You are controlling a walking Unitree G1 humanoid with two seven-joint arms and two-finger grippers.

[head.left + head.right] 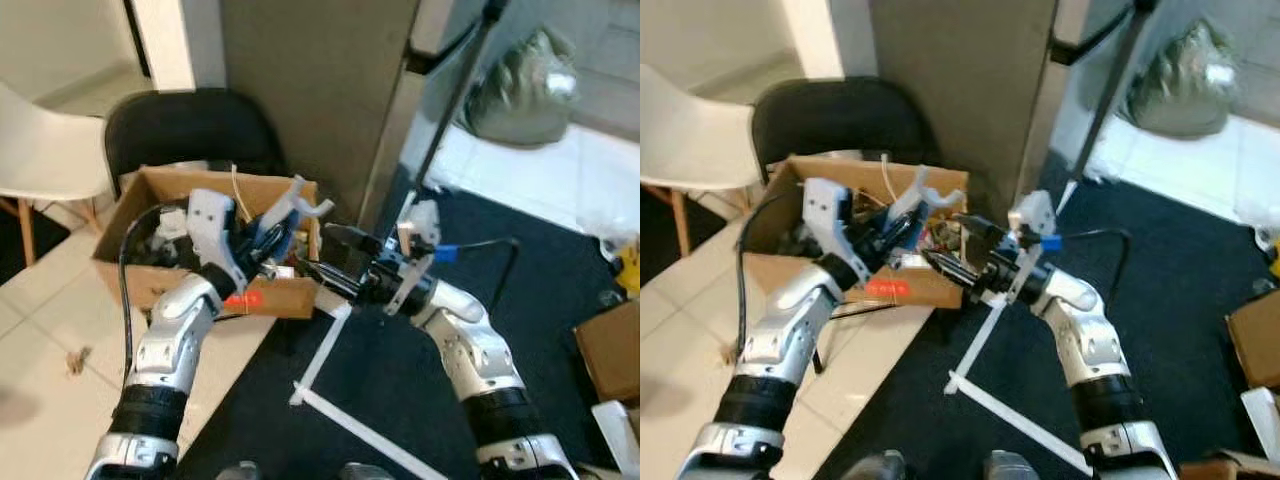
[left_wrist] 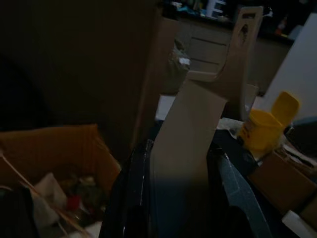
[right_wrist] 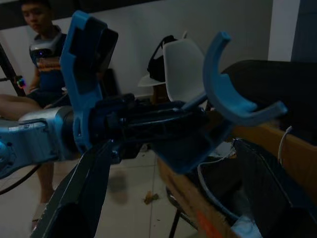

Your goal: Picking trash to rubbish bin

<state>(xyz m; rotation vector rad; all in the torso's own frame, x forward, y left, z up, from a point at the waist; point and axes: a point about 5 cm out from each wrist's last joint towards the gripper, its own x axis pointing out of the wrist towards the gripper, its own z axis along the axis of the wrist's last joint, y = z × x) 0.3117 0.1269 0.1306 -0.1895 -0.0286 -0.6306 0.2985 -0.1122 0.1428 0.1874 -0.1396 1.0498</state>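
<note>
The left gripper (image 1: pixel 268 240) pinches a white plastic piece (image 1: pixel 300 205) above the cardboard box (image 1: pixel 140 278) of trash. Just beside it, the right gripper (image 1: pixel 322 275) points at the box, fingers wide open and holding nothing. A black chair (image 1: pixel 190 130) stands behind.

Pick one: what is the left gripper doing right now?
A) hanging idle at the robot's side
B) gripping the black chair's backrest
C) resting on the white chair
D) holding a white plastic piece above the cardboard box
D: the left gripper is clamped on the white plastic piece, raised over the open cardboard box of trash.
</note>
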